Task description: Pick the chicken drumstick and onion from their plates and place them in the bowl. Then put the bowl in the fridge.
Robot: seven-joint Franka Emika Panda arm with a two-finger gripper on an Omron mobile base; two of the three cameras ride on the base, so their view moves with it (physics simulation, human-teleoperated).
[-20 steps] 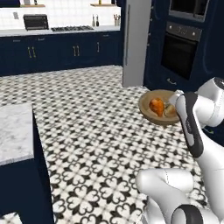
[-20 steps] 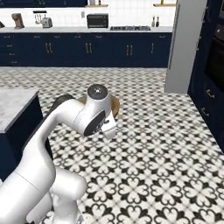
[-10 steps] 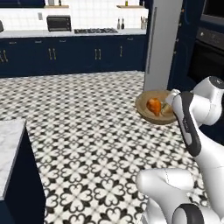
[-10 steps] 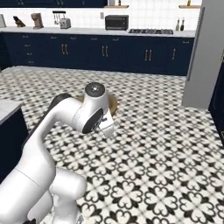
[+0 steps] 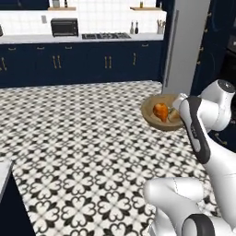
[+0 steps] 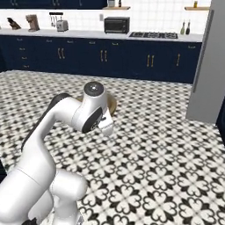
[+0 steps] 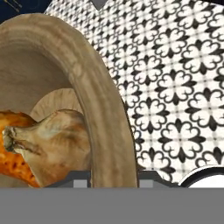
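Drove and turned with the base since a second ago, so camera shift, not a move of the things. Now seeing the fridge slid in closer behind the load in the left base view, and the marble bench cut down to a sliver at the frame edge. Same carry pose relative to the arm as before, grip unchanged.

Task things:
- bowl: round, light-brown wood, thick rounded rim, deep curved sides. Carried above the patterned floor, not resting on it. Also peeking out behind the wrist in the right base view.
- chicken drumstick: orange-brown, mottled skin, lying inside the bowl, just past the rim from the tool.
- onion: pale tan bulb with a pinched stem end, inside the bowl, touching the drumstick and nearer the tool of the two. Up close in the hand view, sitting over the drumstick.

Tool: fingers well apart, pinching the bowl's rim, one tip inside the wall and one outside. Touching nothing else. Fridge beyond the bowl from the tool, well apart; door state not readable from here. Navy cabinets far off along the back wall.
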